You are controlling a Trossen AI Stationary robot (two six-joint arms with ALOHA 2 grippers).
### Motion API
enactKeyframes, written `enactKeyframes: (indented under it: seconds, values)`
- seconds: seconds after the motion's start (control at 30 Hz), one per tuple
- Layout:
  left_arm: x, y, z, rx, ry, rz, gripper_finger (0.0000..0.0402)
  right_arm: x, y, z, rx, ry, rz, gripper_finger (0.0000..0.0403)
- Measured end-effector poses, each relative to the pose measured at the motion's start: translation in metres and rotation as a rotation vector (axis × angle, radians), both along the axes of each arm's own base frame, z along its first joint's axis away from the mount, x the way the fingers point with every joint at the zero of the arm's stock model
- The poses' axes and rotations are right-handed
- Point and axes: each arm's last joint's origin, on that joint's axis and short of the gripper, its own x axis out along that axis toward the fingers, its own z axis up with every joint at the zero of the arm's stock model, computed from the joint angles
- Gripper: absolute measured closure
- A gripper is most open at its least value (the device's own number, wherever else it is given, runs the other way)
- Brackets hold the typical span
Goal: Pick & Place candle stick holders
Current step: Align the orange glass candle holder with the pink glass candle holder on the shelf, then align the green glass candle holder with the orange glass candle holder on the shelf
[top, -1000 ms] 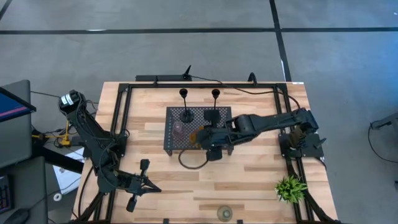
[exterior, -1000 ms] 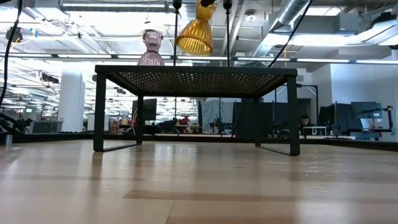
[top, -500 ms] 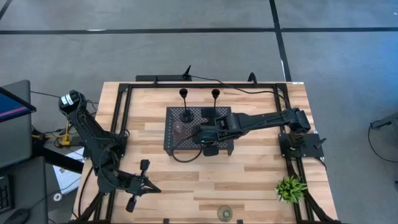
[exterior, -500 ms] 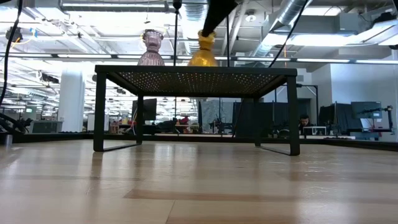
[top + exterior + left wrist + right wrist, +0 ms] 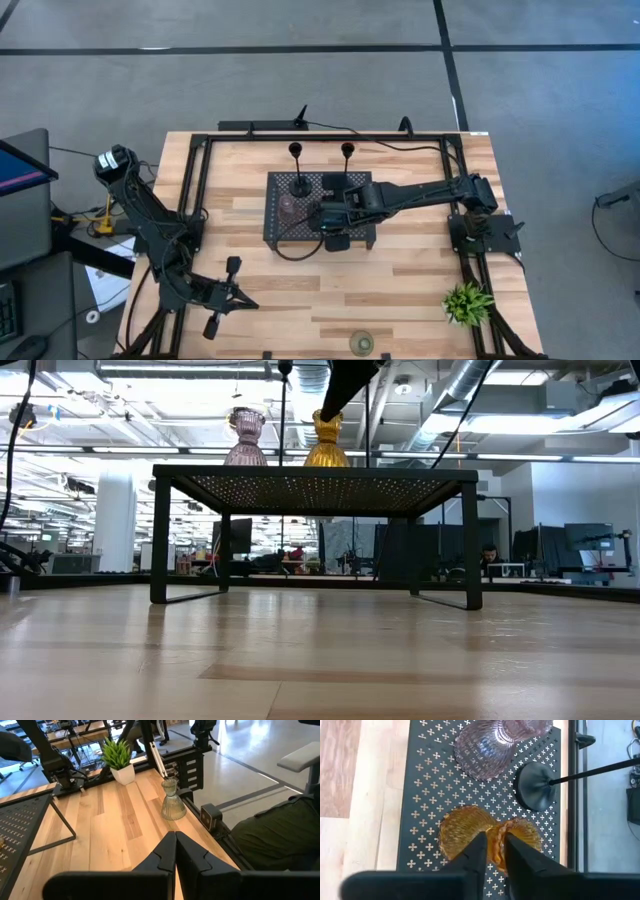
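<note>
On the bench's near edge stands the green holder [image 5: 361, 343]; the left pincer [image 5: 222, 297], fingers together, idles near-left. Farther in, the right pincer [image 5: 493, 851] releases the amber holder [image 5: 326, 440] upright on the tray [image 5: 440, 477], beside the pink holder [image 5: 244, 438]. Two black holders stand on the tray behind them.

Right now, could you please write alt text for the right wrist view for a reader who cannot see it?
The right gripper is releasing the amber glass holder, standing on the black perforated tray. Beyond it stand the pink glass holder and a black holder's round base.
</note>
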Motion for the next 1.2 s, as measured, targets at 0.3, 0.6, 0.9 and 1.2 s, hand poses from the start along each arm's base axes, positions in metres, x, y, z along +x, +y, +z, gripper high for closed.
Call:
enactKeyframes:
  seconds: [0.3, 0.6, 0.9, 1.2]
  values:
    - [0.000, 0.000, 0.000, 0.000, 0.000, 0.000, 0.0396, -0.001, 0.002, 0.000, 0.000, 0.008, 0.007, 0.0287]
    - [0.000, 0.000, 0.000, 0.000, 0.000, 0.000, 0.0396, -0.009, 0.018, 0.039, 0.013, -0.072, 0.048, 0.0235]
    - [0.000, 0.000, 0.000, 0.000, 0.000, 0.000, 0.0396, -0.037, 0.057, 0.081, 0.186, -0.163, 0.013, 0.0229]
    - [0.000, 0.000, 0.000, -0.003, 0.001, 0.000, 0.0396, -0.078, 0.131, 0.084, 0.324, -0.106, 0.119, 0.0306]
